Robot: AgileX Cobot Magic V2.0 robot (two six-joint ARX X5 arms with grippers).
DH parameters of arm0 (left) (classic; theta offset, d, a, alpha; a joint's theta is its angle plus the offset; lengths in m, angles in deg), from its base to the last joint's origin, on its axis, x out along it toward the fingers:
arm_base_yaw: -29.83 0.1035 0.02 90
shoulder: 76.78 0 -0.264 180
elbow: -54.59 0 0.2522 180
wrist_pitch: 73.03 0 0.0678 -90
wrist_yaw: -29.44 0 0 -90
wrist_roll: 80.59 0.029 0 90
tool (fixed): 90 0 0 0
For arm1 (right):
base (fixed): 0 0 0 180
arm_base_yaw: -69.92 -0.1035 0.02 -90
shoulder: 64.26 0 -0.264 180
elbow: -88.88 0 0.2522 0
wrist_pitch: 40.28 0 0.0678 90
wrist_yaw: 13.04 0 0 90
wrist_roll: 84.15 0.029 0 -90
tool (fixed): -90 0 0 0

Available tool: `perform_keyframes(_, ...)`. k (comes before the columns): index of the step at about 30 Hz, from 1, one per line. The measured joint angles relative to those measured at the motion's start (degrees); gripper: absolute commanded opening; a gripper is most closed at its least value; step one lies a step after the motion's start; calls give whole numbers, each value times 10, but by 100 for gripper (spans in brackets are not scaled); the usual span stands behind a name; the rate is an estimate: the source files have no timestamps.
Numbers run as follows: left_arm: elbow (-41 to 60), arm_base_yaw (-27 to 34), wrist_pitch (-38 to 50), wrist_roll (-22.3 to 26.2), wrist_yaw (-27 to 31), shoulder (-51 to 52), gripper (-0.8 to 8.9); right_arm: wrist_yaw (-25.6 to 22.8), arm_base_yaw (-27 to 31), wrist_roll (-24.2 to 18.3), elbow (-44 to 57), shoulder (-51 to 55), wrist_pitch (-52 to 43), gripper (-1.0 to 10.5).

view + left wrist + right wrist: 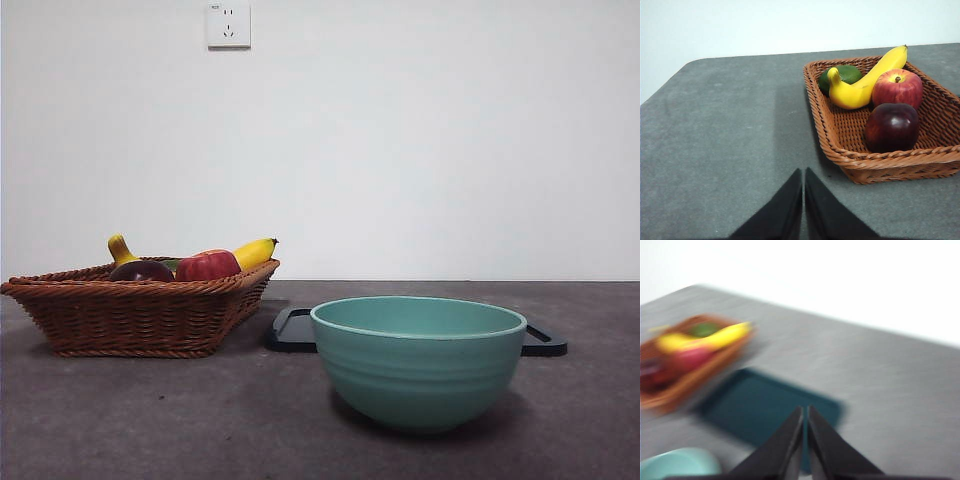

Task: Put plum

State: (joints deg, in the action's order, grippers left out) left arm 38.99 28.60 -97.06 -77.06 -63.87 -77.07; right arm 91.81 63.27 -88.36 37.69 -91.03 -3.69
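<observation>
The dark maroon plum lies in the brown wicker basket, beside a red apple and a yellow banana. In the front view the plum shows just over the basket rim. My left gripper is shut and empty, over bare table beside the basket. My right gripper is shut and empty, above the dark tray; its view is blurred. Neither arm shows in the front view.
A teal bowl stands at the front right of the basket, with the black tray behind it. A green fruit lies in the basket too. A white wall with a socket is behind the table.
</observation>
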Motion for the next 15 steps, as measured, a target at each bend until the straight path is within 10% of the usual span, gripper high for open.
perform_keyframes(15, 0, 0, 0, 0, 0, 0, 7, -46, 67, 6, 300, 225, -193, 5)
